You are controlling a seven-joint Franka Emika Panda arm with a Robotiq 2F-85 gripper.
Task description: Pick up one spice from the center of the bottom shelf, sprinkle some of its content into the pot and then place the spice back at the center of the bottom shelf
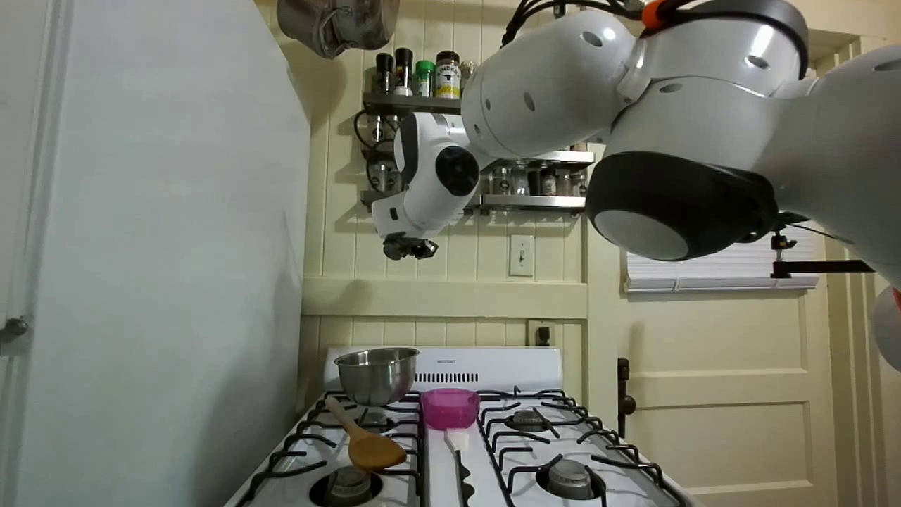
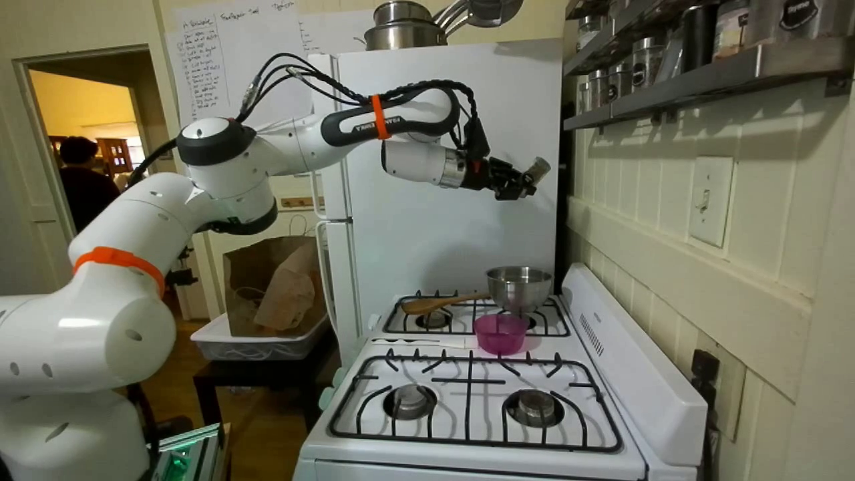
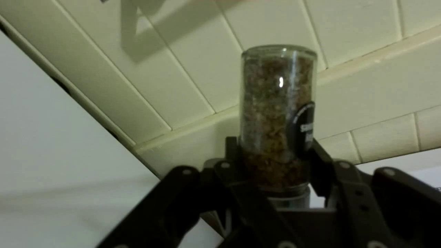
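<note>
My gripper (image 3: 276, 156) is clasping a glass spice jar (image 3: 275, 113), with the fingers (image 3: 322, 168) on opposite sides of its round body. The jar is in the air, tilted, high above the level of the silver metal pot (image 2: 520, 288) and apart from the bottom shelf (image 1: 535, 202); whether it is exactly over the pot, I cannot tell. I expect that it is rather light, but the glass must be stiff and smooth: it could turn or slide in my grip when I shake it, and it would probably break if it falls. The brown grains (image 3: 270, 148) inside look dry and loose, so the weight should shift a little with each tilt. The best place to hold is, I think, this straight wall, just below the dark label (image 3: 304, 129), with pressure that is firm but not hard. The pouring end should be left free; which end this is I cannot tell, because the fingers partly hide one end.
</note>
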